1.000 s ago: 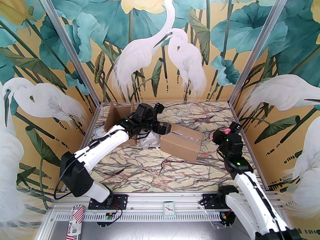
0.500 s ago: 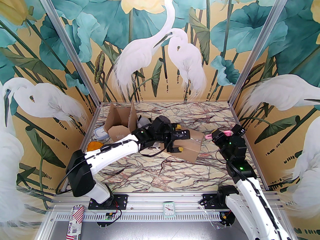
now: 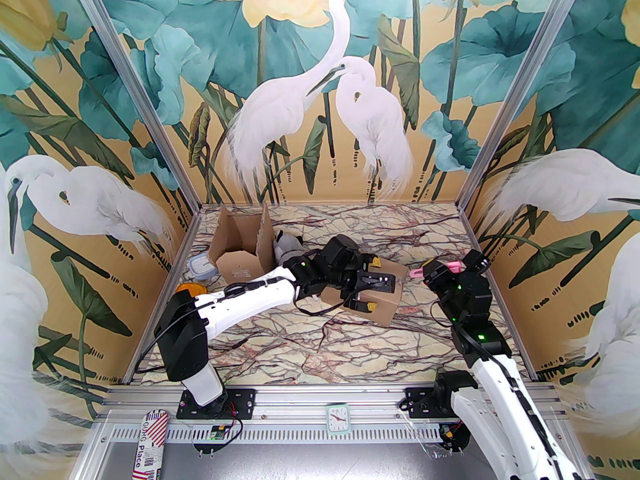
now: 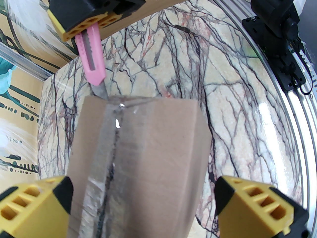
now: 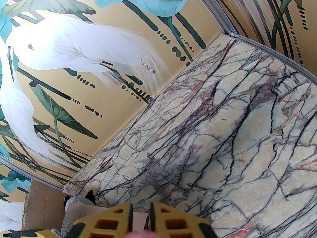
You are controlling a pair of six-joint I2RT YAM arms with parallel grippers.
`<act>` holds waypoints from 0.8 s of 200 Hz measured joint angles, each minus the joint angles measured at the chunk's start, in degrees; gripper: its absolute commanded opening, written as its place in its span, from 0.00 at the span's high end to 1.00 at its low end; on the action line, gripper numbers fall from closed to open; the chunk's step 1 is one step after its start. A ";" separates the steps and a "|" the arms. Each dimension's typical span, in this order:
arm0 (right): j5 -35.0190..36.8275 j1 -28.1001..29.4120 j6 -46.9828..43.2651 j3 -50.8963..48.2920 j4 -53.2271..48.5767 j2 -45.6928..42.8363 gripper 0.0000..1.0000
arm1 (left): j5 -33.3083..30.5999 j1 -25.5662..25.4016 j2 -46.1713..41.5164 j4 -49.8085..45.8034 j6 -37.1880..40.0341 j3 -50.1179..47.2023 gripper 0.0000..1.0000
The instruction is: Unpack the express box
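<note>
- Marble-veined table (image 3: pixel 320 338) lies bare just ahead of my arm bases.
- Mid-table sits the sealed express box (image 4: pixel 158 152), with clear tape along its top seam.
- My left gripper (image 3: pixel 372 284) hangs over it, jaws spread wide, one finger on either side, gripping nothing.
- My right gripper (image 5: pixel 140 219) is clamped on a pink utility knife (image 4: pixel 91 56); the blade meets the seam's right-hand end.
- Far left stands an opened carton (image 3: pixel 240 248), with a grey plush toy (image 3: pixel 286 242) beside it.
</note>
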 measured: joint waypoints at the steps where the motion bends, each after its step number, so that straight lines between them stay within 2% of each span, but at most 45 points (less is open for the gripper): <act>1: 0.00 0.00 0.00 -0.02 0.02 -0.02 1.00 | 0.02 0.00 0.07 0.00 0.00 0.04 0.01; 49: 1.33 0.00 0.02 -0.20 0.09 -1.42 1.00 | 0.44 0.00 2.71 -0.02 -0.02 0.68 0.01; 97: 1.25 0.00 0.04 -0.42 1.42 0.94 1.00 | 1.11 0.00 3.04 0.02 -0.22 0.90 0.01; 160: -0.74 -0.13 0.42 -1.29 3.58 1.77 1.00 | 1.31 -0.26 4.98 1.14 -1.38 1.40 0.00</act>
